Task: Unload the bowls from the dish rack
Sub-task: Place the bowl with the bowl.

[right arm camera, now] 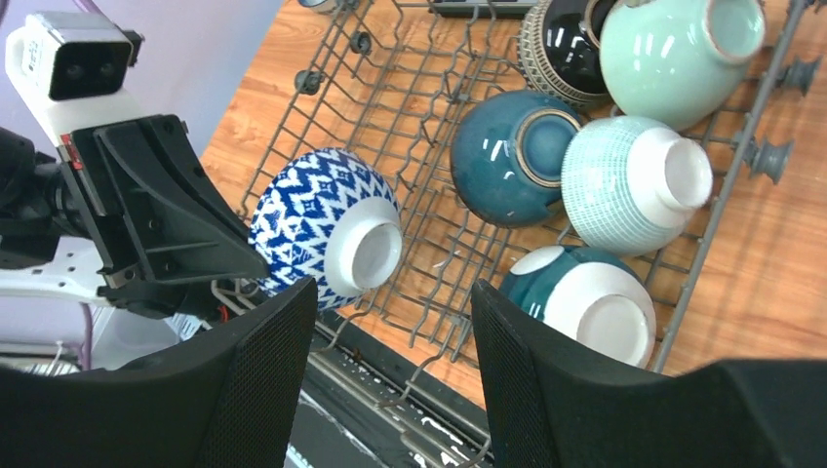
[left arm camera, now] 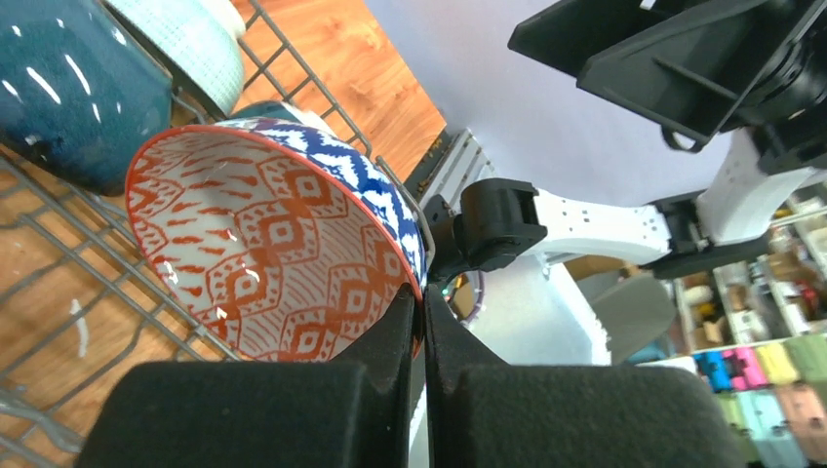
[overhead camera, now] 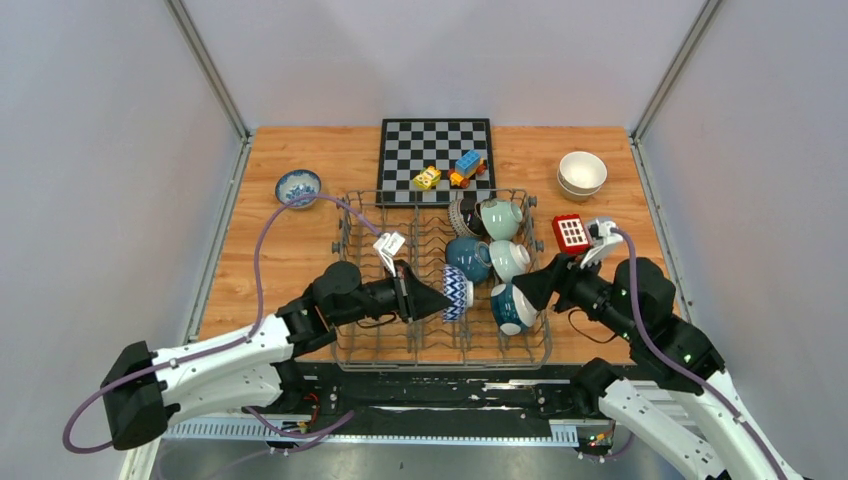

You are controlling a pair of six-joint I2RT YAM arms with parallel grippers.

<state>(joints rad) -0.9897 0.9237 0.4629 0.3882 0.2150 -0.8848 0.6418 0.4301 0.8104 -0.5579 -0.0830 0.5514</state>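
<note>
1. Left gripper [left arm camera: 421, 336]: the jaws are drawn almost together and pinch the rim of the patterned bowl [left arm camera: 263, 244]. One finger sits inside the orange-and-white interior, and the other sits against the blue-and-white outside.
2. The patterned bowl stands on edge directly ahead of the left fingertips, inside the dish rack [left arm camera: 59, 244]. Its foot ring faces away from this gripper, toward the right gripper. It cannot be told whether it rests on the wires.
3. Past the held bowl, farther from the left fingertips, lie a dark teal bowl [left arm camera: 59, 88] and a textured mint bowl [left arm camera: 190, 44], both in the rack.
4. Right gripper [right arm camera: 390, 302]: the jaws are partly open with nothing between the fingers. It hovers over the near end of the rack.
5. The patterned bowl lies just beside the finger nearer the left arm. A teal bowl with a white foot [right arm camera: 590, 312] lies just beside the other finger, at the rack's near corner.
6. Ahead of the right fingertips, the dark teal and textured mint bowls touch. Beyond them, a smooth mint bowl [right arm camera: 673, 54] lies beside a dark-patterned bowl [right arm camera: 561, 49].
7. Outside the rack:
   - A red keypad block [overhead camera: 571, 232] sits just beside the right wrist.
   - Stacked cream bowls [overhead camera: 582, 174] sit farther ahead of the right wrist.
   - A blue-and-white bowl [overhead camera: 298, 186] sits well apart from the left gripper.
   - A chessboard [overhead camera: 435, 145] carrying toy blocks [overhead camera: 467, 168] lies past the rack.
</note>
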